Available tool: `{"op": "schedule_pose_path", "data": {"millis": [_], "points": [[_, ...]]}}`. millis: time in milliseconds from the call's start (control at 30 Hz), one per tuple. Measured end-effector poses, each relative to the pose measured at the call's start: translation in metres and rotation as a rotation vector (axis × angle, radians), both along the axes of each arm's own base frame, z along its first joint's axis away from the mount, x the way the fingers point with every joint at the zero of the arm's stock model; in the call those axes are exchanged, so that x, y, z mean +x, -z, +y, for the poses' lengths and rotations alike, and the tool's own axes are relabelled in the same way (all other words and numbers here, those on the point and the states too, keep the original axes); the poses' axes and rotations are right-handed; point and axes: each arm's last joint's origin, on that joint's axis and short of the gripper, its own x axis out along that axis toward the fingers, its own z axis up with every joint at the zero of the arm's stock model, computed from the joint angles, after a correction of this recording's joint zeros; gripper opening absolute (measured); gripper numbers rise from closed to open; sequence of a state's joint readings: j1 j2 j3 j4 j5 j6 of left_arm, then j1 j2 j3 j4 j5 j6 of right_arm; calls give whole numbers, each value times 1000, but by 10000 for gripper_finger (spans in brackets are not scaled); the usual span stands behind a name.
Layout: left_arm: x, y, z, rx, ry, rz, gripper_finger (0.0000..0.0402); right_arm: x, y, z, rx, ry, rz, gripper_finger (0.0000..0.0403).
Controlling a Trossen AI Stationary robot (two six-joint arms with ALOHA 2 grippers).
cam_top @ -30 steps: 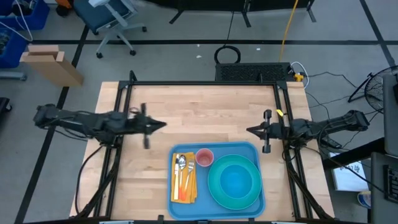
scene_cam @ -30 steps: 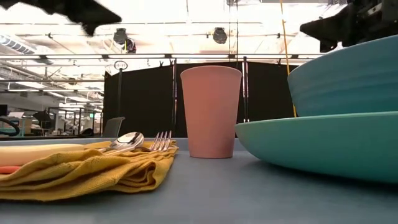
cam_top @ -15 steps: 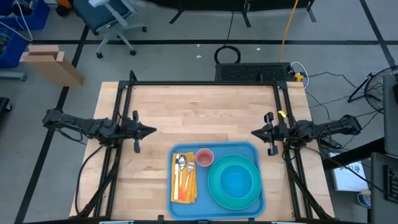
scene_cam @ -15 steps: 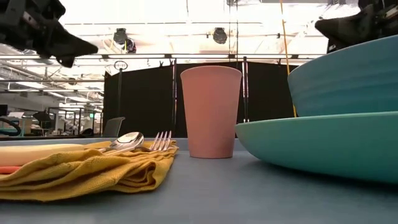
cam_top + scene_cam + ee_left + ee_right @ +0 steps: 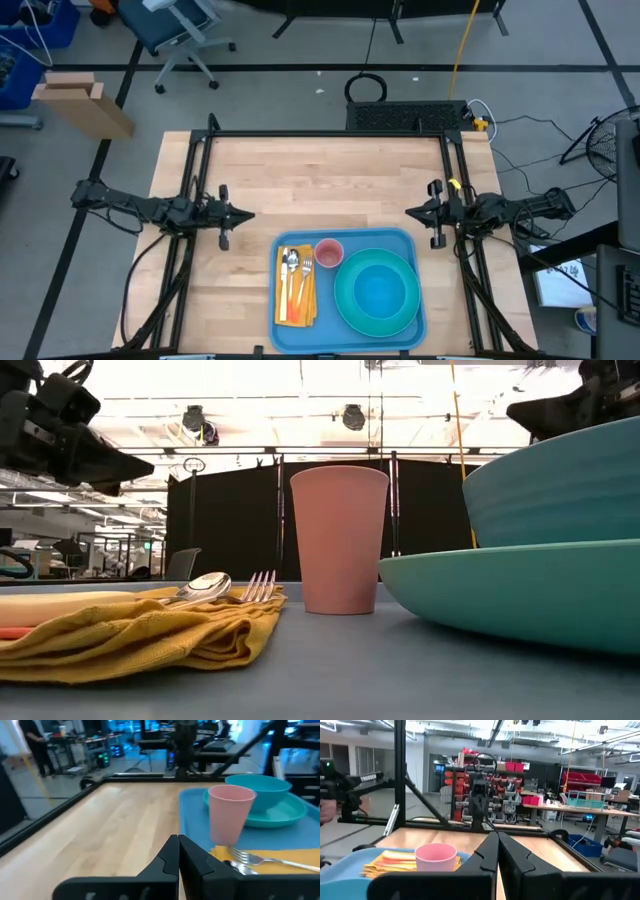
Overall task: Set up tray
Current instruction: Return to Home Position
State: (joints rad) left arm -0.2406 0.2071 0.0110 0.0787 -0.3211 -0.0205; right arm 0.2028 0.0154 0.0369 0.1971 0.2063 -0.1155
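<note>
Tray (image 5: 324,300) sits loaded at the middle of the tabletop's (image 5: 320,170) bottom edge in the high view, while the left gripper (image 5: 240,213) has pulled back toward the left edge and the right gripper (image 5: 412,211) waits near the right edge, both with jaws pressed together and empty, suggesting setup is finished.

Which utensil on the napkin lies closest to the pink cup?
The fork, on the edge of the napkin beside the cup; the spoon lies farther from it.

Light wooden tabletop (image 5: 320,170); on the floor beyond its far edge, a cardboard box (image 5: 82,104) at left, a blue office chair (image 5: 168,22), a coiled black cable (image 5: 366,88).
</note>
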Motion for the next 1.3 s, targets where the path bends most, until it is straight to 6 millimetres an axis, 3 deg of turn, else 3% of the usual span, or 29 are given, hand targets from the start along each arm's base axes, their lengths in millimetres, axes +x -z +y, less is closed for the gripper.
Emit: {"op": "schedule_pose_path", "data": {"millis": [400, 1300], "points": [[-2, -4, 0, 108, 23, -35, 0, 1, 2, -2, 23, 15, 10, 0], [3, 8, 0, -21, -8, 85, 0, 2, 6, -2, 38, 18, 50, 0]]}}
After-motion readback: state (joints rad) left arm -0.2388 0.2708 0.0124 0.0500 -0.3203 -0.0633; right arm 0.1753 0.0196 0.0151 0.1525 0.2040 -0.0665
